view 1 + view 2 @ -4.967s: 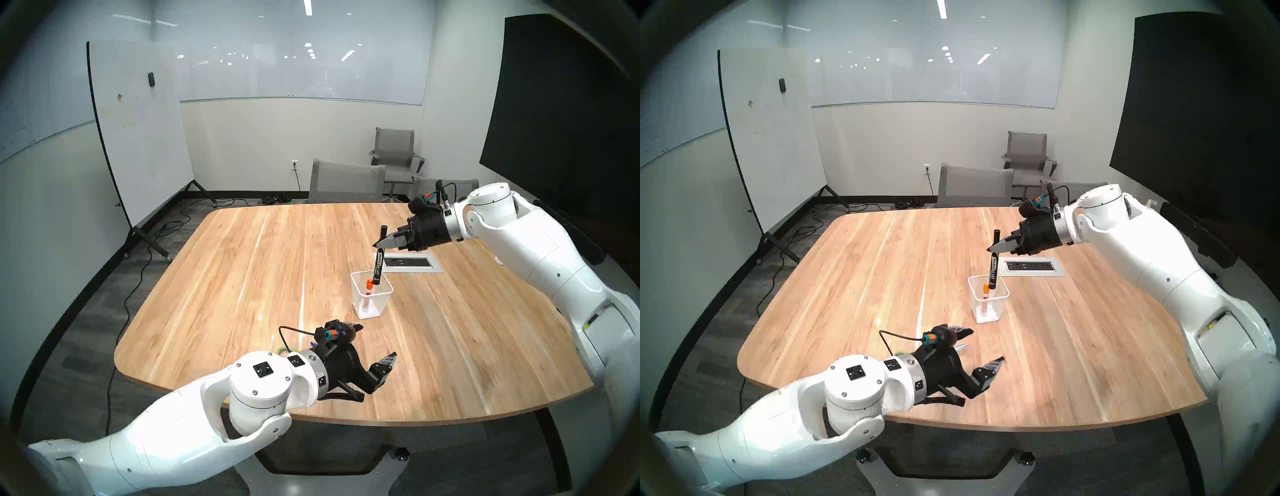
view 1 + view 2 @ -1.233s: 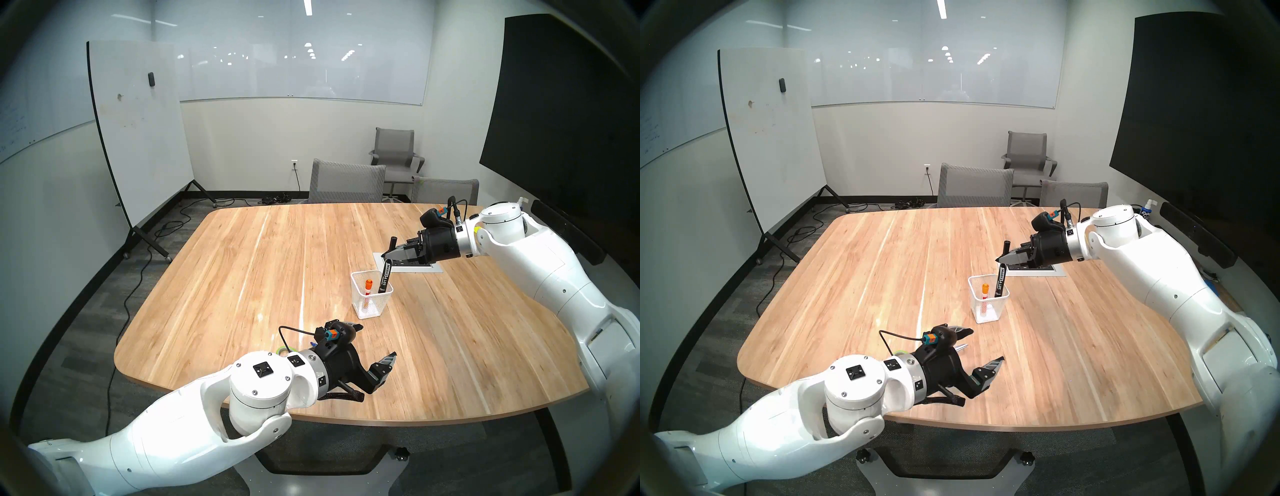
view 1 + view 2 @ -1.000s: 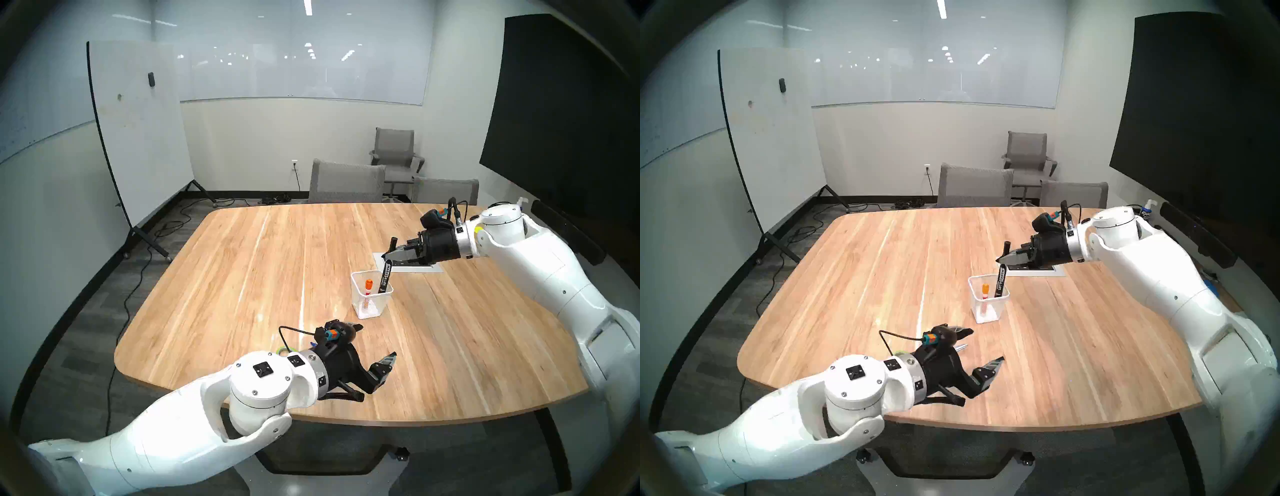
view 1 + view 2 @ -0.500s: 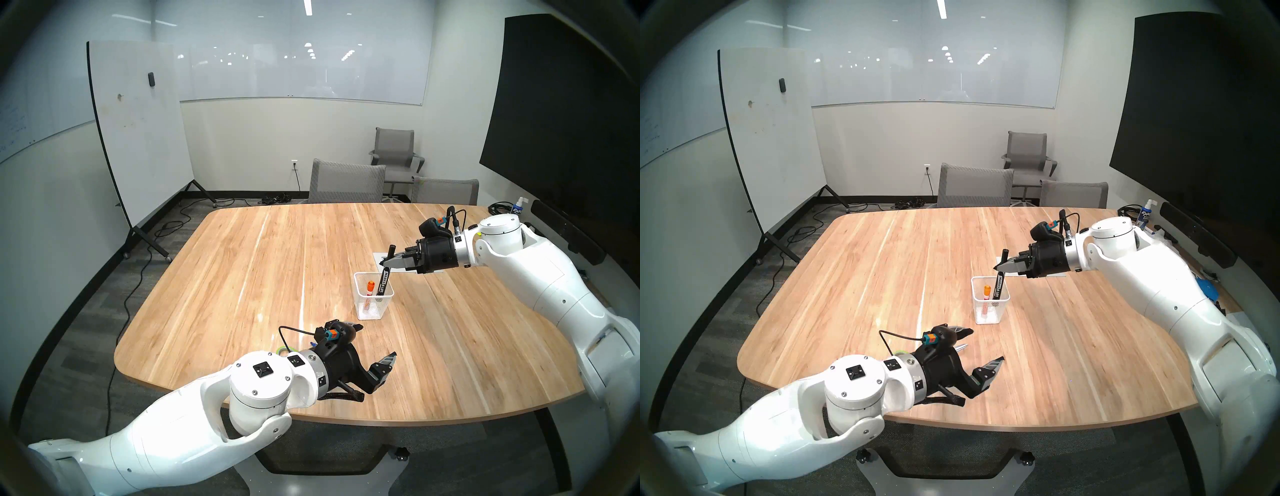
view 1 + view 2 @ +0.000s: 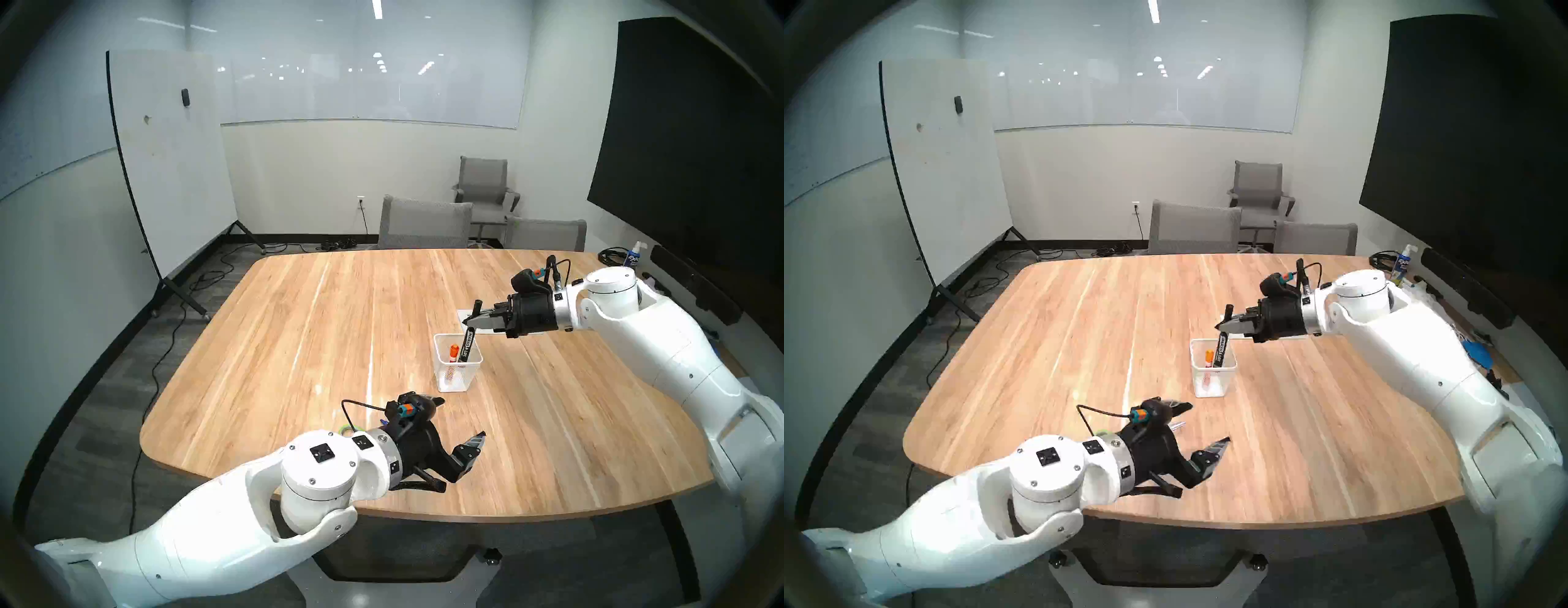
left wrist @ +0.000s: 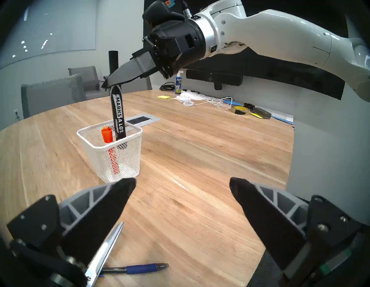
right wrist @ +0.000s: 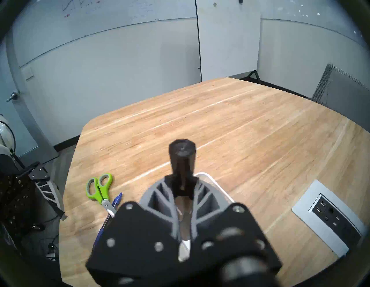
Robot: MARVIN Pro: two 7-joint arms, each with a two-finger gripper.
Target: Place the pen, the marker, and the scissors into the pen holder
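Two arms over a wooden table (image 5: 297, 339). One pen holder (image 6: 112, 152), a white wire-mesh cup, square with rounded corners, narrowing toward its base, stands upright on the table right of centre. Two markers: an orange-capped one (image 6: 109, 144) leans inside the holder; a thick black marker (image 6: 118, 114), lettered "MARKS A LOT", is pinched near its upper end by the right gripper (image 6: 109, 80), whose jaws are closed on it. The black marker stands nearly upright, slightly tilted, its lower end below the rim inside the holder; whether it touches the bottom cannot be told. One pen (image 6: 138, 268), slim, blue-barrelled with a silver tip, lies flat on the table near the front edge. One pair of scissors (image 7: 99, 187), with lime-green and grey loop handles and silver blades, lies flat beside the pen, its blades crossing over the barrel. The left gripper (image 6: 182, 188) hangs above the pen and scissors, jaws wide and empty. One power panel (image 7: 330, 218) is set into the table beyond the holder.
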